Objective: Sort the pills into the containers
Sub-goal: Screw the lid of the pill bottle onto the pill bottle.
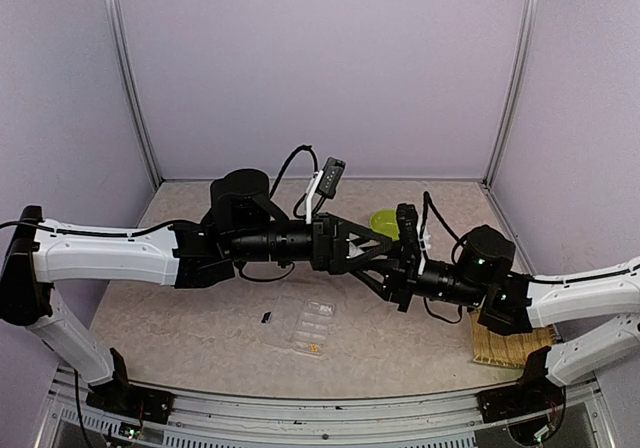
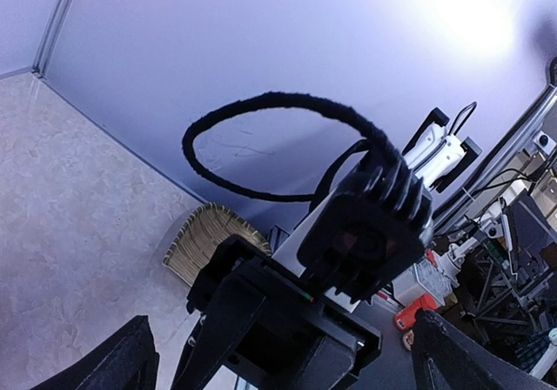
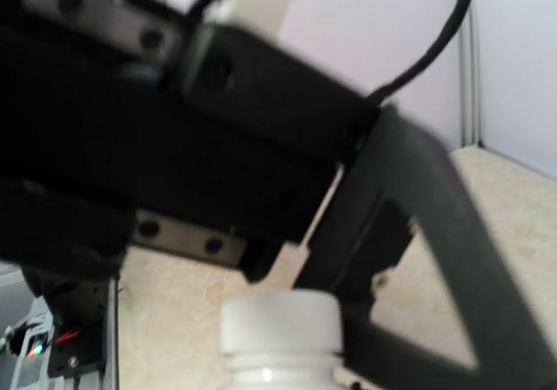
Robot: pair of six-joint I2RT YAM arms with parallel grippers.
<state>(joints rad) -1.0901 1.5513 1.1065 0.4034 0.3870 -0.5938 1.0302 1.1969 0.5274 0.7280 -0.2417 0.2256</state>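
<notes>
The containers are one clear pill box lying flat at the table's middle front. A yellowish pill shows in its near end, and a dark pill lies on the table just to its left. My left gripper is wide open above the table, with its black fingers on either side of the tip of my right gripper. A white capped bottle sits right at the right gripper's jaws, which are shut on it. The right gripper's own fingers are hidden.
A lime-green bowl stands behind the two grippers. A woven mat lies at the right front under the right arm. The left wrist view is filled by the right wrist with its looped cable.
</notes>
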